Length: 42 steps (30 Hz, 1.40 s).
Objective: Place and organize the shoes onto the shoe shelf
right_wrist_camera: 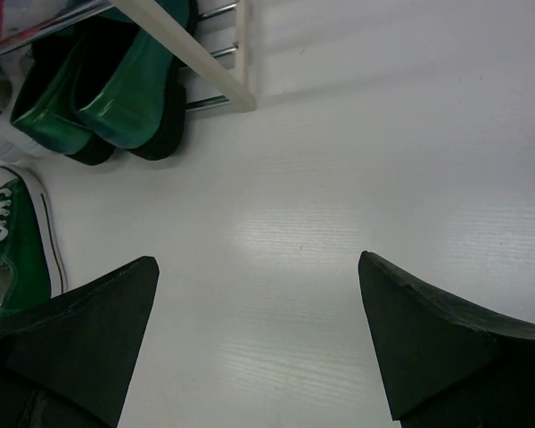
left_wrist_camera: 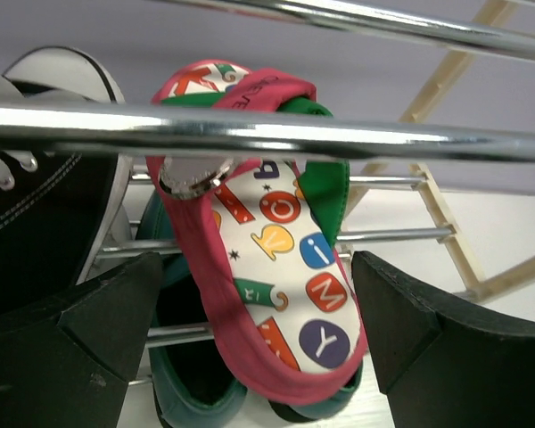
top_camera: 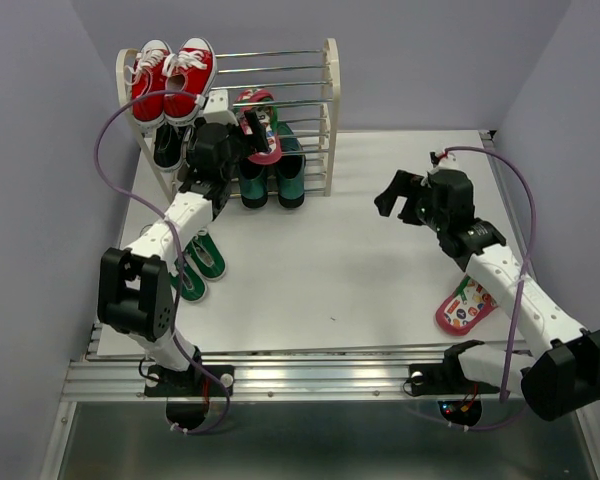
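Flip-flop (left_wrist_camera: 285, 294) hangs on shelf (top_camera: 330, 110) rods betw. left tool's (left_wrist_camera: 256, 259) wide-open fingers, not gripped. Its mate (top_camera: 465, 305) lies diagonal on tabletop (top_camera: 330, 260), nearer right arm, behind right tool (right_wrist_camera: 258, 260) (open, empty).

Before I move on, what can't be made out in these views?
- Flip-flop, top end: left wrist view, a chrome rod crosses it.
- Green canvas sneakers: top view, left arm overlaps them; right wrist view, only one, cut by left edge.
- Second flip-flop: top view, right arm covers part.
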Motion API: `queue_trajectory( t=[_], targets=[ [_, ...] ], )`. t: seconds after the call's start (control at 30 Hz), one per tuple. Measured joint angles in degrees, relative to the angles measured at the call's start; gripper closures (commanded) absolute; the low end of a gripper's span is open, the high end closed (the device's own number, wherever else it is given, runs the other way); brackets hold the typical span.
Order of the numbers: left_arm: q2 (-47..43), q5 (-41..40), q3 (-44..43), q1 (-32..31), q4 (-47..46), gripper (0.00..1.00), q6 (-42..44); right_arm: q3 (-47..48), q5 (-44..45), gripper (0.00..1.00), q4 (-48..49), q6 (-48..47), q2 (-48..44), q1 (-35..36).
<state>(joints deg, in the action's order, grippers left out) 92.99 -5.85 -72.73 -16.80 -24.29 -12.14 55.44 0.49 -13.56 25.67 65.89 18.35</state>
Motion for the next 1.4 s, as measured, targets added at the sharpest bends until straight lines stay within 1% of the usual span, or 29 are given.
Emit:
queue_trajectory(
  t=[0.03, 0.23, 0.37, 0.57, 0.67, 0.73, 0.87, 0.97, 1.1, 1.13, 1.17, 1.23, 1.27, 1.3, 1.37, 1.4],
  targets=[
    [-0.76, 0.39, 0.74, -0.02, 0.42, 0.01, -0.52, 0.11, 0.81, 0.0, -0.92, 0.7, -0.09, 0.0],
    [-5.7, 2.82, 5.01, -0.52, 1.88, 0.01, -4.09, 2.73, 10.86, 0.0, -13.46, 6.34, 1.68, 0.0],
    [-8.72, 3.34, 7.39, -2.16, 2.49, 0.01, -5.11, 2.62, 16.46, 0.0, -21.11, 9.31, 2.43, -0.17],
    [-12.31, 3.48, 10.93, -5.53, 4.02, 0.01, -5.88, -0.46, 22.6, 0.0, -27.23, 13.05, 1.64, -2.29],
    [-14.25, 3.48, 13.35, -7.15, 4.79, 0.01, -6.38, -2.64, 23.87, 0.0, -30.27, 14.91, -0.22, -5.95],
    [-15.39, 3.39, 14.45, -8.44, 5.16, 0.01, -6.67, -4.22, 24.24, 0.0, -33.0, 15.76, -2.38, -10.45],
    [-17.88, 3.06, 17.27, -12.31, 5.51, 0.01, -7.56, -6.86, 23.87, 0.0, -34.84, 16.15, -4.5, -17.92],
    [-18.84, 3.06, 18.64, -14.99, 5.66, 0.01, -8.39, -8.55, 23.08, 0.0, -35.23, 15.98, -3.43, -22.58],
    [-18.97, 3.67, 19.96, -16.72, 5.88, 0.01, -9.46, -10.32, 22.38, 0.0, -34.1, 15.65, -0.46, -24.65],
    [-18.97, 3.67, 20.28, -16.76, 5.88, 0.01, -9.7, -10.62, 22.23, 0.03, -33.64, 15.58, 0.17, -24.9],
    [-18.97, 3.67, 20.59, -16.76, 5.88, 0.01, -9.86, -11.28, 22.14, 0.11, -32.57, 15.52, 1.25, -25.35],
    [-18.97, 3.69, 21.0, -16.74, 6.05, 0.01, -10.19, -12.44, 22.01, 0.18, -30.77, 15.47, 1.97, -25.68],
    [-18.97, 3.69, 21.14, -16.74, 6.1, 0.01, -10.32, -13.2, 22.01, 0.2, -29.66, 15.5, 2.16, -25.75],
    [-19.04, 3.74, 21.33, -16.74, 6.12, 0.01, -10.47, -13.68, 22.14, 0.25, -28.65, 15.52, 2.25, -25.79],
    [-19.06, 3.91, 21.66, -16.74, 6.14, 0.01, -10.6, -14.03, 22.82, 0.31, -26.84, 15.54, 2.29, -25.83],
    [-19.06, 3.93, 21.77, -16.76, 6.16, 0.01, -10.69, -14.03, 23.43, 0.38, -25.62, 15.72, 2.29, -25.83]
  ],
)
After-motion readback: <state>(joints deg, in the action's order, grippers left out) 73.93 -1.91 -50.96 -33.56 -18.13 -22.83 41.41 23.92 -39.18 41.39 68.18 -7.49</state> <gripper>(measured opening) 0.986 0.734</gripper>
